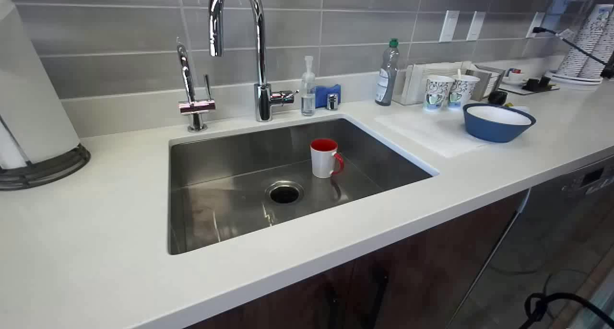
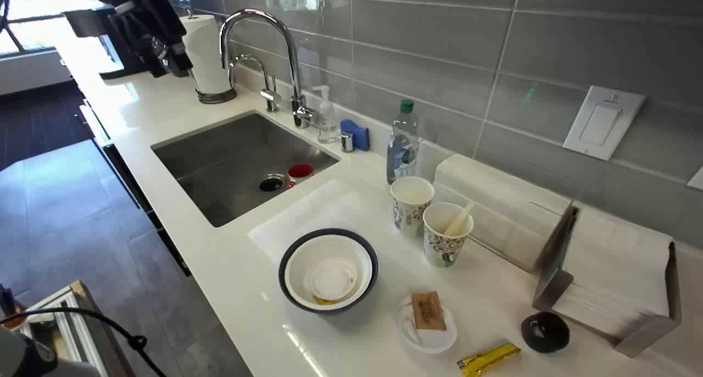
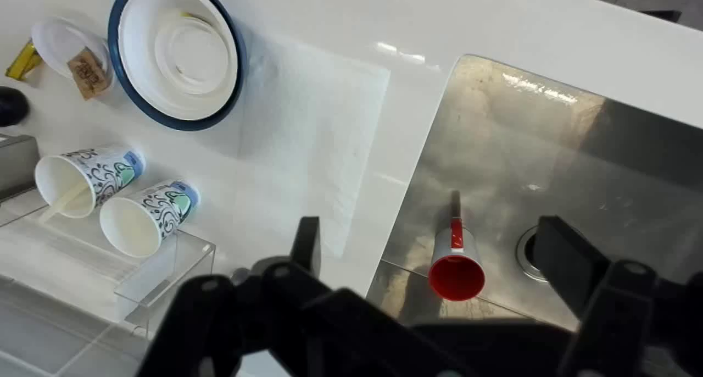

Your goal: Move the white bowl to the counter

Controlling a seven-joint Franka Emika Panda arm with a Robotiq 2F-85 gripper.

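Observation:
The white bowl sits nested inside the blue bowl; it shows in both exterior views (image 1: 499, 114) (image 2: 296, 270) and in the wrist view (image 3: 136, 42). The blue bowl (image 1: 494, 128) stands on the white counter (image 2: 219, 272) to one side of the sink. A smaller white round piece (image 2: 332, 278) and a bit of yellow lie in the white bowl. My gripper (image 3: 429, 226) is open and empty; the wrist view looks down on the sink's edge, with the bowls at upper left. In an exterior view the gripper (image 2: 170, 66) hangs in the air near the paper towel roll.
A red and white mug (image 1: 322, 161) stands in the steel sink (image 1: 230, 163). A tall faucet (image 2: 294, 64) rises behind it. Two paper cups (image 2: 412, 204), a soap bottle (image 2: 403, 146), napkin holders (image 2: 505, 212) and a lid with a brown packet (image 2: 429, 311) are near the bowls.

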